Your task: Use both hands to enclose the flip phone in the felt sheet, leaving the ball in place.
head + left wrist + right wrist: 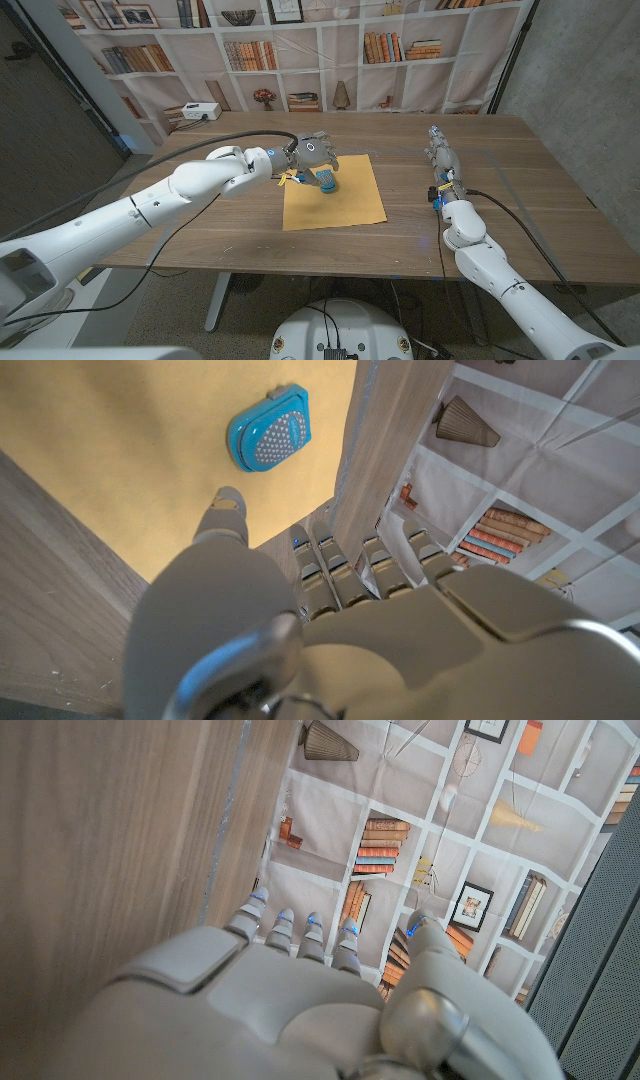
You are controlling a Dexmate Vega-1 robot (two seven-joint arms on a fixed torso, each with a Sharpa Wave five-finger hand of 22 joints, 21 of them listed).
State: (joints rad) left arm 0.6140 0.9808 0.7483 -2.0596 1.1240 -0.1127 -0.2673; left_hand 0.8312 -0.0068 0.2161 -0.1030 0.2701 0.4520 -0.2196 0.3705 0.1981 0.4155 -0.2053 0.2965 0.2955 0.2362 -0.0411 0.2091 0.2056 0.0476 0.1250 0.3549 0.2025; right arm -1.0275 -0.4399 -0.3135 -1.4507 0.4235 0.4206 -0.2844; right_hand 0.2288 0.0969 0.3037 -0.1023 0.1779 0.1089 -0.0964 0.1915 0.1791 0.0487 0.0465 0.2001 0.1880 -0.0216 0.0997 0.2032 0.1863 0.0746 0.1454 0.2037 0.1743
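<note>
My left hand, fingers spread and empty, hovers just behind the phone on the felt; my right hand waits well apart, open.

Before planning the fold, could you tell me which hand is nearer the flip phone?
Left. The left hand hovers right above the flip phone on the felt sheet; the right hand is far off to the sheet's right, over bare table.

I work from afar in a robot test lab staged as a study: a wooden bench on a metal frame, a printed bookshelf backdrop behind it, bare concrete wall, cables trailing.
</note>
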